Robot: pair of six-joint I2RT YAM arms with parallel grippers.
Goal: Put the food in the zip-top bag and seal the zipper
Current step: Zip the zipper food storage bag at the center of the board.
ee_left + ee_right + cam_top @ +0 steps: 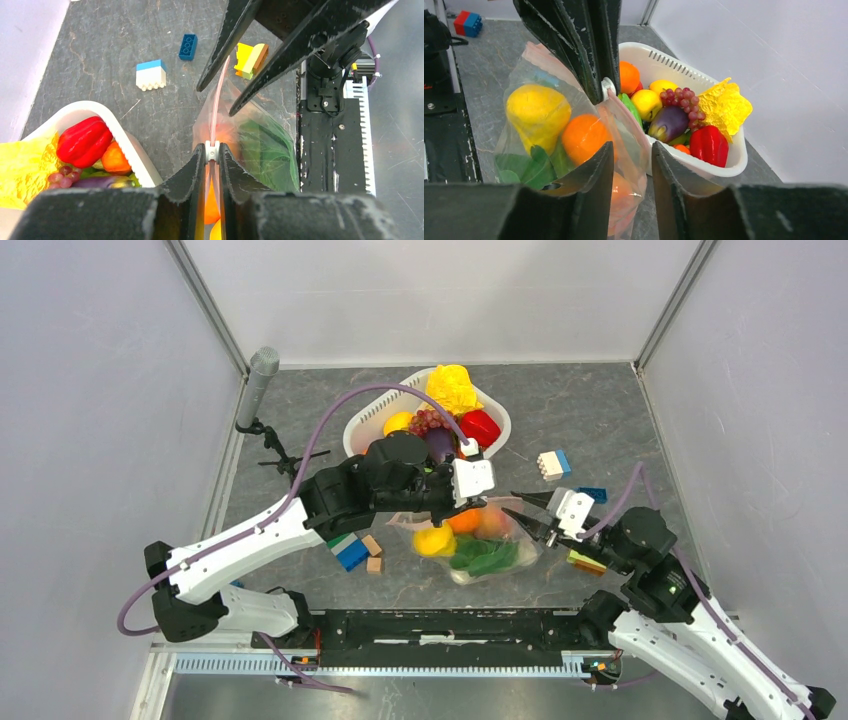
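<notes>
A: Checking the zip-top bag (519,75) first. Where's it at?
B: Centre of the top view, on the grey surface (600,410), just below the white basket (659,62). Mouth edge is held up, w/ the pink zipper (214,125) running btw the two arms.
A: Left pincer (213,150)?
B: Clenched on the zipper, right at the white slider (607,89), fingers tight on either side.
A: And the right pincer (631,150)?
B: Released. Jaws stand apart and the zipper strip passes btw them. Its tips sit just to the right of the left's.
A: What's in the bag?
B: Yellow fruit (538,115), an orange (584,137), green leaves (524,170) at the bottom, plus sth reddish lower down, can't tell what.
A: Basket?
B: Right of centre in the right wrist view. It holds a red pepper (709,145), grapes (681,97), an aubergine (669,124), a crinkly yellow piece (724,107), and more underneath.
A: Anything else?
B: White-and-blue block (150,75) and dark blue block (188,46), upper centre of the left wrist view, apart from the bag.
</notes>
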